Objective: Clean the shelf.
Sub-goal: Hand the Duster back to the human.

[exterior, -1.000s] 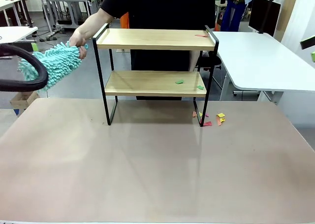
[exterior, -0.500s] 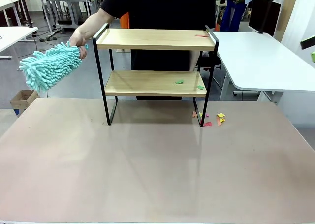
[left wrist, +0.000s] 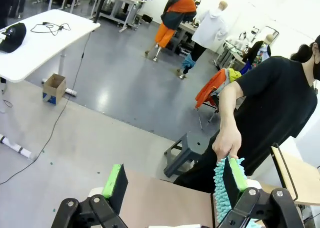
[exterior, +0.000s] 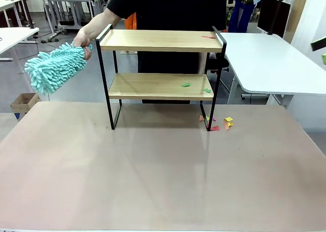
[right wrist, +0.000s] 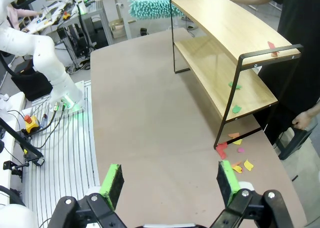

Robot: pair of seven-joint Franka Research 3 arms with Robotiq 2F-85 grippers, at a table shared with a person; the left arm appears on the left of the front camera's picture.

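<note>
The shelf [exterior: 161,74] stands at the table's [exterior: 153,181] far middle. Green scraps [exterior: 185,84] lie on its lower board, a red bit on the top right, and more scraps [exterior: 220,123] sit on the table by its right legs. At its far left, the person's hand [exterior: 81,40] holds a teal duster [exterior: 53,66]. My left claw [left wrist: 175,180] and right claw [right wrist: 170,178] gape wide, gripping nothing.

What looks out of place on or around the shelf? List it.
Small coloured paper scraps litter the shelf: a red one on the top board's right end, two green ones on the lower board, and a red, orange and yellow cluster on the table by its right legs. Nothing looks damaged or askew.
</note>
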